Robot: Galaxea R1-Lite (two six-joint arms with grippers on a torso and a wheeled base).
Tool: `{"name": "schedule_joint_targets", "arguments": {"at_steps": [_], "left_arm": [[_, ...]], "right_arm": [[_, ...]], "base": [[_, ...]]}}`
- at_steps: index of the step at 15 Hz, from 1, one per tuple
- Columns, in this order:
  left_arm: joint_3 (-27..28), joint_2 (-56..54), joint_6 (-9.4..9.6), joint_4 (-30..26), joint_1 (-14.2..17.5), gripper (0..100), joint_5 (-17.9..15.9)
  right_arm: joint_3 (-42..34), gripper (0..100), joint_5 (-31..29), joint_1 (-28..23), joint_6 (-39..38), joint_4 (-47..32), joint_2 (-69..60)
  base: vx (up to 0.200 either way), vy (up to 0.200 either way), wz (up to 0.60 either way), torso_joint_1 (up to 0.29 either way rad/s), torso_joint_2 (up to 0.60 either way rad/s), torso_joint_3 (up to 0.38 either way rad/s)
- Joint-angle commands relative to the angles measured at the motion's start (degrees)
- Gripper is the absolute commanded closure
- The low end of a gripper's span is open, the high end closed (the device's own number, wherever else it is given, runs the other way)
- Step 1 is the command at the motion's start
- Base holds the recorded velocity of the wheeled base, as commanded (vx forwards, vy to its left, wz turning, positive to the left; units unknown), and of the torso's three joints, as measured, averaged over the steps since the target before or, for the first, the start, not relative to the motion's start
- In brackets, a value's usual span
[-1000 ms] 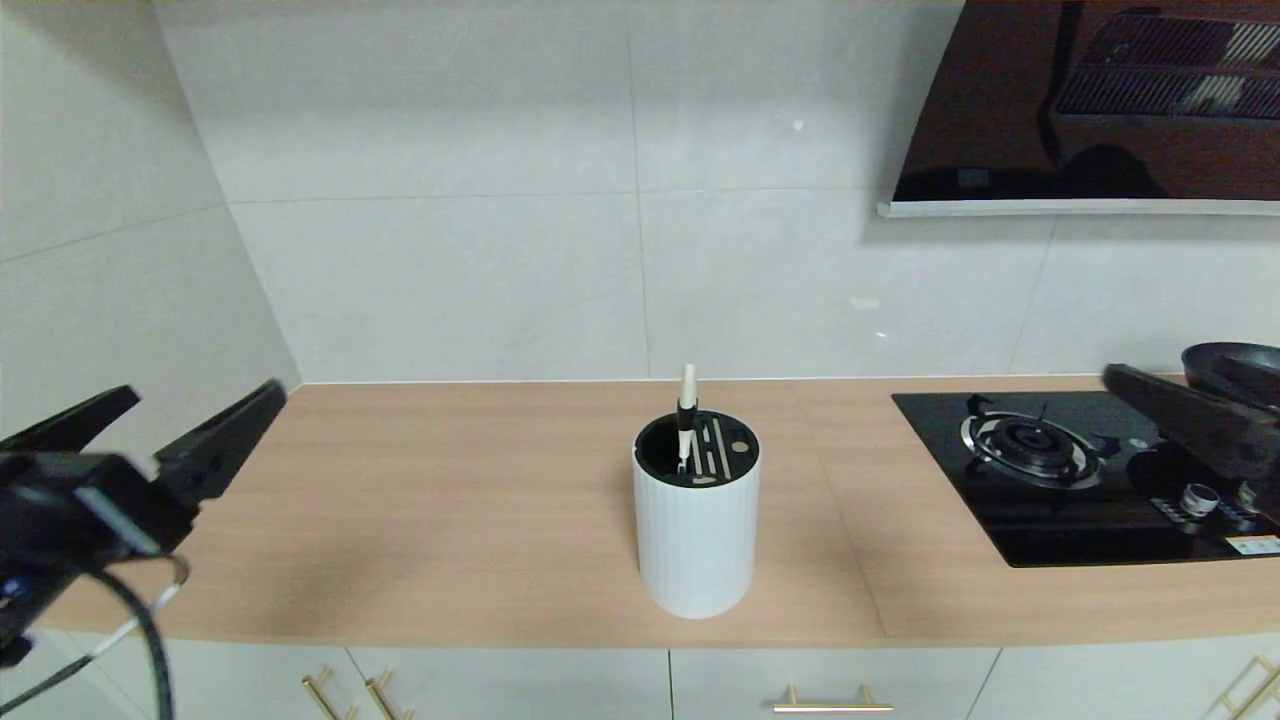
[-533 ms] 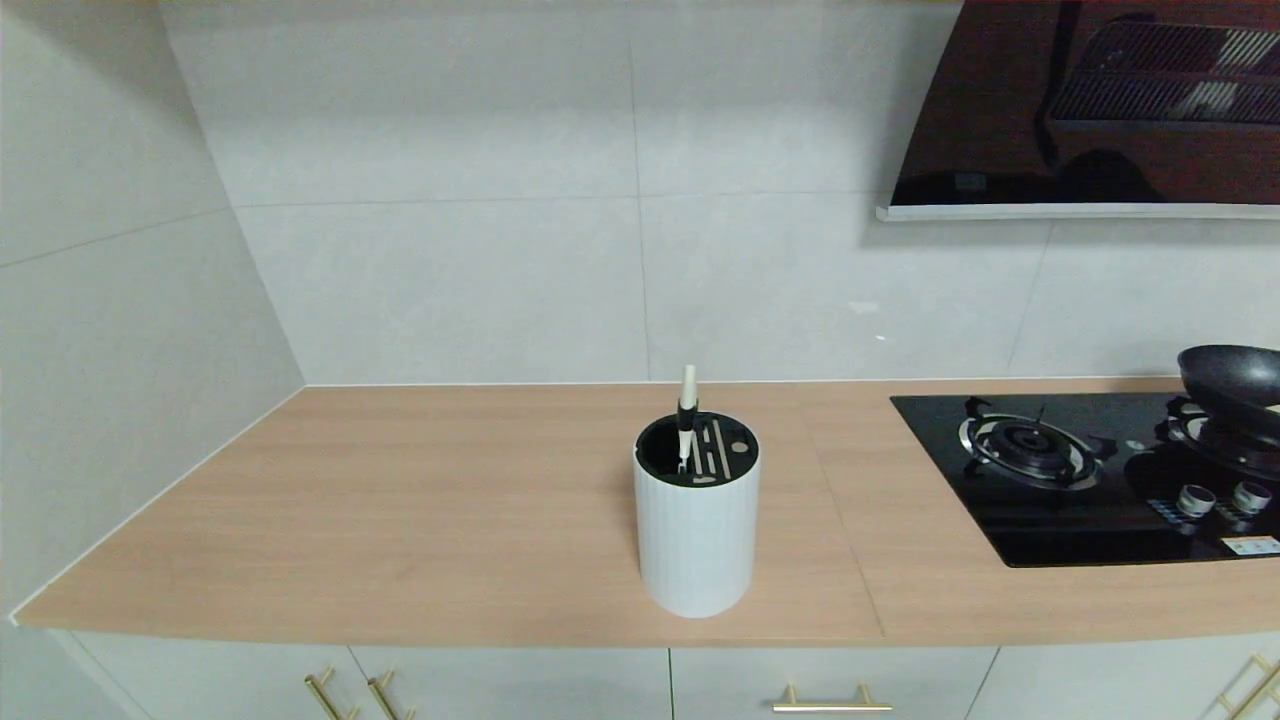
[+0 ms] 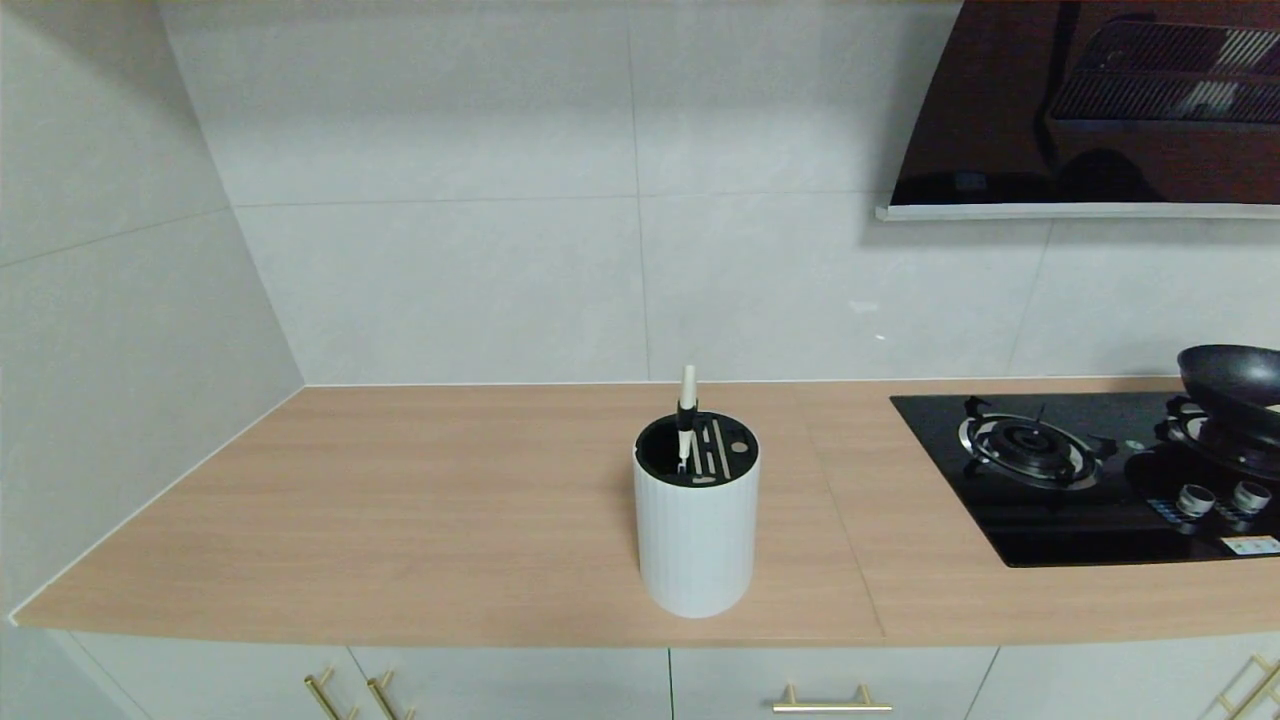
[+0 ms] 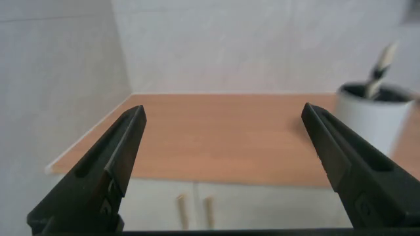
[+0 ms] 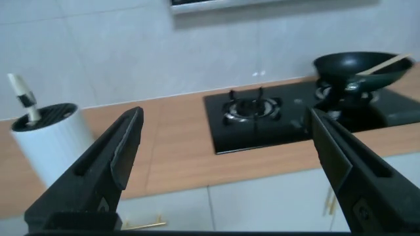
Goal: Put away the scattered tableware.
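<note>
The wooden desk (image 3: pixel 400 520) carries a black stove (image 3: pixel 1060 505) at its right end, with a pan (image 3: pixel 1230 375) on the far burner. A white holder (image 3: pixel 696 545) stands mid-desk near the front edge, and one white-handled utensil (image 3: pixel 687 395) stands upright in it. The left claw (image 4: pixel 223 113) and right claw (image 5: pixel 224 115) are spread wide and hold nothing.
</note>
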State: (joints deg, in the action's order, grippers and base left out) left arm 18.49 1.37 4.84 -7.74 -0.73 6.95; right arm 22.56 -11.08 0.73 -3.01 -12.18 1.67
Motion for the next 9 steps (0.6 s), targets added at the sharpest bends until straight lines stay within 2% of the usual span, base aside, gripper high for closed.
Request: {"name": "schedule_joint_targets", "arguments": {"at_steps": [1, 2, 3, 4, 5, 6, 7, 8, 9], "left_arm": [[-8.2, -1.4, 0.96, 3.9, 0.7, 0, -0.1], [-15.2, -1.4, 2.02, 9.4, 0.7, 0, -0.2], [-18.5, -1.4, 2.89, 12.3, 0.7, 0, -0.1], [-18.5, -1.4, 2.37, 10.7, 0.7, 0, -0.2], [-18.5, -1.4, -0.01, 10.3, 0.7, 0, -0.3], [-18.5, -1.4, -0.97, 10.2, 0.7, 0, -1.8], [-18.5, -1.4, -2.82, 8.1, 0.7, 0, -5.7], [-18.5, -1.4, -3.52, 6.8, 0.7, 0, -6.4], [-18.5, -1.4, -2.99, 7.6, 0.7, 0, -6.2]], "right_arm": [[-1.3, 0, 0.5, -0.6, -0.1, 0.0, -1.7], [-4.7, 0, 2.8, -0.6, -0.1, 0.1, -1.7], [-8.0, 0, 4.5, -0.6, -0.1, 1.5, -1.7], [-9.8, 0, 5.0, -0.6, 0.0, 3.3, -1.7], [-14.0, 0, 5.9, -0.6, 0.1, 8.6, -1.7], [-16.1, 0, 7.5, -0.6, 0.1, 10.2, -1.7], [-17.7, 0, 8.5, -0.6, 0.1, 10.8, -1.7], [-18.3, 0, 8.8, -0.6, 0.1, 10.9, -1.7], [-19.0, 0, 9.0, -0.6, 0.1, 11.2, -1.7]], "base": [[0.0, 0.0, 0.0, 0.0, 0.0, 0.0], [0.0, 0.0, 0.0, 0.0, 0.0, 0.0], [0.0, 0.0, 0.0, 0.0, 0.0, 0.0], [0.0, 0.0, 0.0, 0.0, 0.0, 0.0], [0.0, 0.0, 0.0, 0.0, 0.0, 0.0], [0.0, 0.0, 0.0, 0.0, 0.0, 0.0], [0.0, 0.0, 0.0, 0.0, 0.0, 0.0], [0.0, 0.0, 0.0, 0.0, 0.0, 0.0], [0.0, 0.0, 0.0, 0.0, 0.0, 0.0]]}}
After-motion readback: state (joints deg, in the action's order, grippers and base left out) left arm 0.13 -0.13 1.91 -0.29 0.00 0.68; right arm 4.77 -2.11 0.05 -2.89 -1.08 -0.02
